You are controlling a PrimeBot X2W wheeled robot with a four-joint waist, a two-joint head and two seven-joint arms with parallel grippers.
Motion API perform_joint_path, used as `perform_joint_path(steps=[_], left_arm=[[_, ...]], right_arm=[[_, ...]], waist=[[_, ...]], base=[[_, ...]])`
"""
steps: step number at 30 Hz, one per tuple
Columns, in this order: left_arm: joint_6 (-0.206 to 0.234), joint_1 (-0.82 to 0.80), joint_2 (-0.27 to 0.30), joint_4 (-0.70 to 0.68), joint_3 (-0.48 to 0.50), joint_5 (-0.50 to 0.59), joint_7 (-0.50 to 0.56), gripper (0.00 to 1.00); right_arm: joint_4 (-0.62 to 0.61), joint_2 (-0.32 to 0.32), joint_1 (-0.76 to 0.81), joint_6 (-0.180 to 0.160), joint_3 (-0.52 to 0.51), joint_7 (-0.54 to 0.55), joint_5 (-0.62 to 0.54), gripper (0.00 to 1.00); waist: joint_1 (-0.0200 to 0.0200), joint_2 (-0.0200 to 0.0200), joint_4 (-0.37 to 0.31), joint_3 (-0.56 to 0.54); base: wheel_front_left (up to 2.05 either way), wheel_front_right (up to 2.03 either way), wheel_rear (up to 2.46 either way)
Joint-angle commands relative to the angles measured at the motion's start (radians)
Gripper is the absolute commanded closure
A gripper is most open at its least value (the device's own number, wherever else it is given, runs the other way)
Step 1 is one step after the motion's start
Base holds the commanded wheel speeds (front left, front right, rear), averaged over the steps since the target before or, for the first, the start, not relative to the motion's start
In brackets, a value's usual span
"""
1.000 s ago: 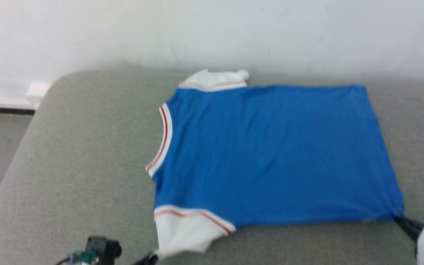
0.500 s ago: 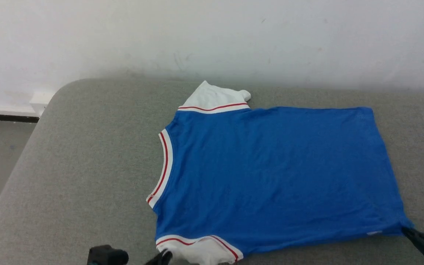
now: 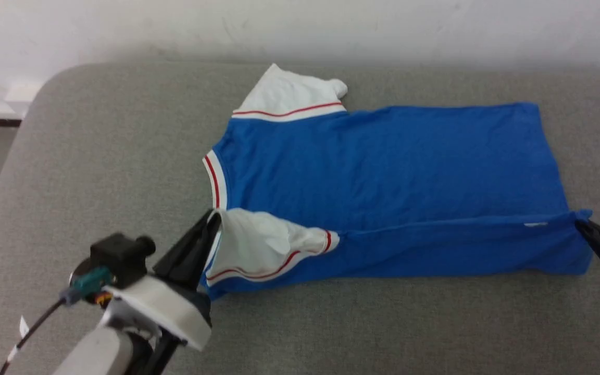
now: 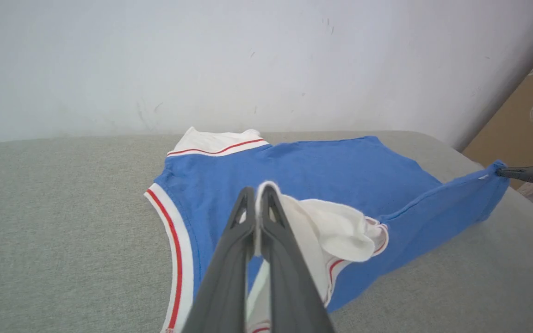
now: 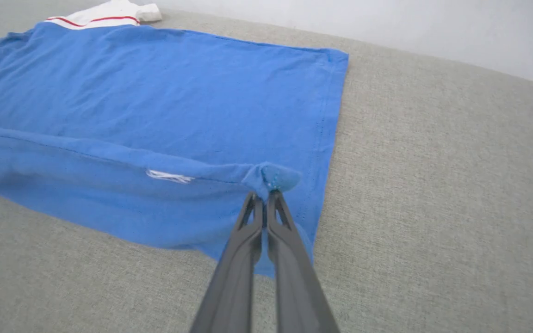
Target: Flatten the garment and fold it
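Nearest, left side: the left end effector (image 3: 212, 219) is clamped shut on the near sleeve (image 3: 263, 245), white with a red stripe, pinched at its open end and held up off the desk (image 3: 97, 156).
Nearest, right side: the right end effector (image 3: 584, 226) is closed on the hem corner (image 3: 581, 215), its dark fingers pressed together with a nub of blue cloth between the tips (clearest in the right wrist view).
Between them: the near long edge of the jersey (image 3: 383, 161) hangs raised and fairly taut from sleeve to corner, with a band of blue drooping below it to the desk.
Lie of the jersey: royal blue, flat on the grey cloth-covered desk, with its long axis running left to right across the robot's front. The collar (image 3: 215, 179) is to the left and the hem to the right.
Which way from the grips: the rest of the jersey stretches away from both end effectors, toward the wall (image 3: 300, 26). Each arm is nearest its own end of the edge.
Likely next move: the fold seems to call for carrying the held edge away over the body, both arms level.
Farther back: the far sleeve (image 3: 289, 91) lies spread out, slightly crumpled at its tip.
Farthest: the wall, plain and pale.
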Motion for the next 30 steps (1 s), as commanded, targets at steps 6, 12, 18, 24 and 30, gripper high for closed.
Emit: perform_joint_path(steps=[6,12,18,24,30], left_arm=[[-0.029,-0.176,-0.040,0.145,-0.010,0.036,-0.008,1.00],[-0.004,-0.279,-0.056,0.334,-0.029,0.089,0.009,1.00],[0.010,-0.296,-0.100,0.492,-0.043,0.092,-0.019,0.00],[0.011,-0.274,-0.145,0.560,-0.038,0.064,-0.069,0.00],[0.052,-0.179,-0.171,0.509,-0.004,0.006,-0.088,0.00]], right_arm=[[0.094,0.040,-0.112,-0.002,0.020,0.039,-0.049,1.00],[0.164,0.065,-0.203,-0.002,0.080,0.026,-0.084,1.00],[0.264,0.091,-0.261,-0.002,0.134,-0.018,-0.139,0.00],[0.331,0.116,-0.252,-0.002,0.152,-0.056,-0.161,0.00],[0.310,0.162,-0.191,-0.002,0.105,-0.048,-0.219,0.00]], waist=[[-0.0003,0.0000,-0.025,0.131],[-0.0003,0.0000,-0.042,0.172],[-0.0003,0.0000,-0.045,0.166],[-0.0003,0.0000,-0.036,0.103],[-0.0003,0.0000,-0.031,0.025]], base=[[0.00,0.00,0.00],[0.00,0.00,0.00],[0.00,0.00,0.00],[0.00,0.00,0.00],[0.00,0.00,0.00]])
